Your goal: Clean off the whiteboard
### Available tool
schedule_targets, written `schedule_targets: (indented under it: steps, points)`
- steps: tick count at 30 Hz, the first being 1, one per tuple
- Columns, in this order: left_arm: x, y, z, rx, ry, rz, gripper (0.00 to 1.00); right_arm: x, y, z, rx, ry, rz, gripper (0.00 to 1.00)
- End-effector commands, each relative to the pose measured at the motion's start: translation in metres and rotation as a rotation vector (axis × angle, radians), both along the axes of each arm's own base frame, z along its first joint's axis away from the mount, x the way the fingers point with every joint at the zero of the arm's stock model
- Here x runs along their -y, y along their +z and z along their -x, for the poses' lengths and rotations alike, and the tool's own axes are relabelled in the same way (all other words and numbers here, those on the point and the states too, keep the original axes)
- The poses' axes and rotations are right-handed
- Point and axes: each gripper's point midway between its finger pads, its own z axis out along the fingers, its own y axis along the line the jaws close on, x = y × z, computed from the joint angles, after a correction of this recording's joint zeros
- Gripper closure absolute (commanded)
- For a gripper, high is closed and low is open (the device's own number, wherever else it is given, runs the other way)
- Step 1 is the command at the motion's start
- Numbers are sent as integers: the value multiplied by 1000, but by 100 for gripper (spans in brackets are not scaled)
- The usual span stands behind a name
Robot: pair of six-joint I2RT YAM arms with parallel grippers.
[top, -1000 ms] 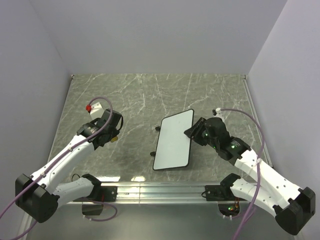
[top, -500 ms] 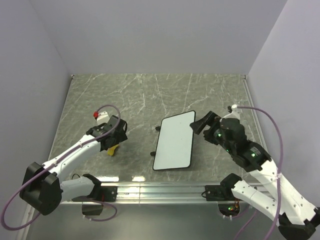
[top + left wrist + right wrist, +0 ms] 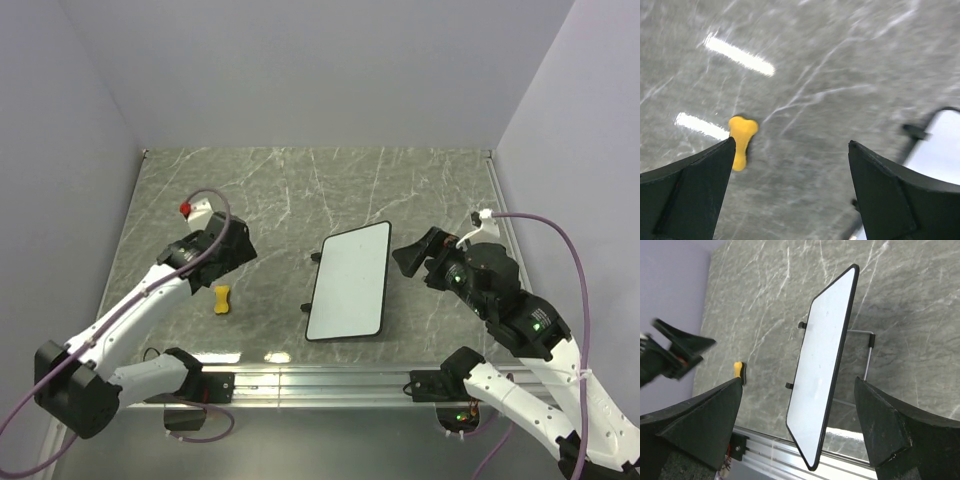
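Showing likely end stage: whiteboard [image 3: 348, 281] propped at a slant at mid-worktop [image 3: 280, 190], no marks visible. Eraser [image 3: 222, 299] lies loose left of board. Left gripper [image 3: 232, 250], right gripper [image 3: 415, 257] both wide, empty. Next move probably: lift arms clear without nudging board.

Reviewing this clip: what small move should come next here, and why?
Probably draw the left claw and right claw back toward the near edge. Both stand open and empty, the whiteboard shows no marks in any view, and the yellow eraser lies loose on the table, apart from the board, so the wiping looks finished.
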Motion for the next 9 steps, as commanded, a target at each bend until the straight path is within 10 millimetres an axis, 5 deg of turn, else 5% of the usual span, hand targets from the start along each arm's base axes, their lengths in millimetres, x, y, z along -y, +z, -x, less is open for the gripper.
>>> schedule_targets:
  steps: [1,9]
  points:
    - [7,54,-8,117,-67,49,1,-1,12,6,65,56,14,0]
    - [-14,102,-12,173,-18,-49,0,1,10,10,91,48,-32,0]
